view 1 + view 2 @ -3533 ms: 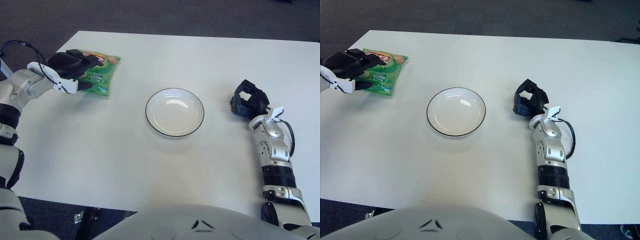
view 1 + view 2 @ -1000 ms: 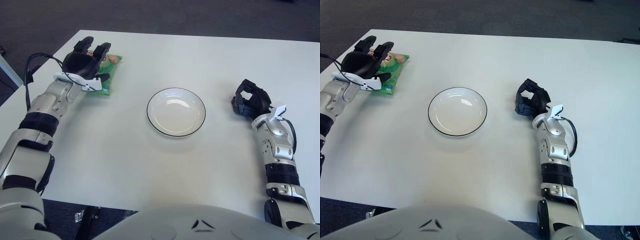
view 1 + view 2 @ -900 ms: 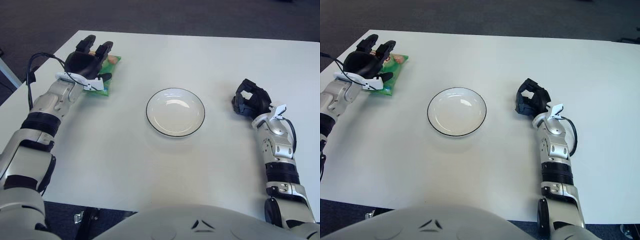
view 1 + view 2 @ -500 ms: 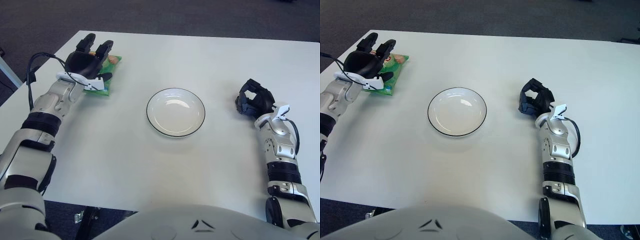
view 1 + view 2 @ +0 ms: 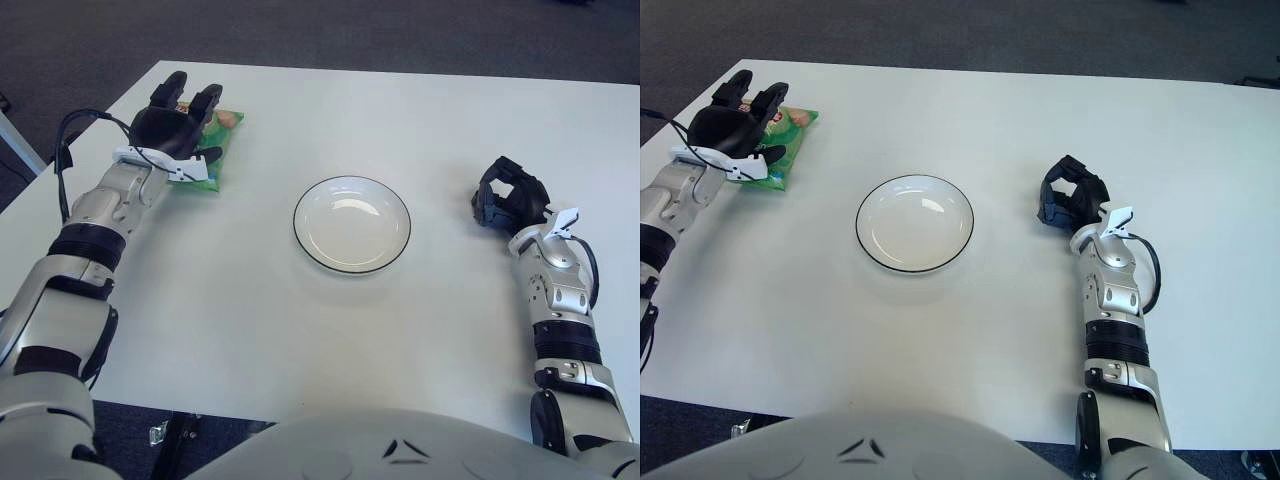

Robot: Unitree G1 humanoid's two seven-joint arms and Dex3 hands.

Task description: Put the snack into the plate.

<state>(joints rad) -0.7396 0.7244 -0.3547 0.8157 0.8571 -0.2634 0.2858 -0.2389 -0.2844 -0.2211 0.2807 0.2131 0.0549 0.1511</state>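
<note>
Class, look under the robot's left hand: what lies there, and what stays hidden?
A green snack bag lies on the table beneath the left hand. Only its right side and parts of its far and near edges show; the rest is covered.

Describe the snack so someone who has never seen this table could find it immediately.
Start at the white plate with the thin dark rim in the middle of the white table, then look toward the table's far left corner. The snack is a green packet lying flat there, partly covered by the left hand. It is the only colourful item on the table.
</note>
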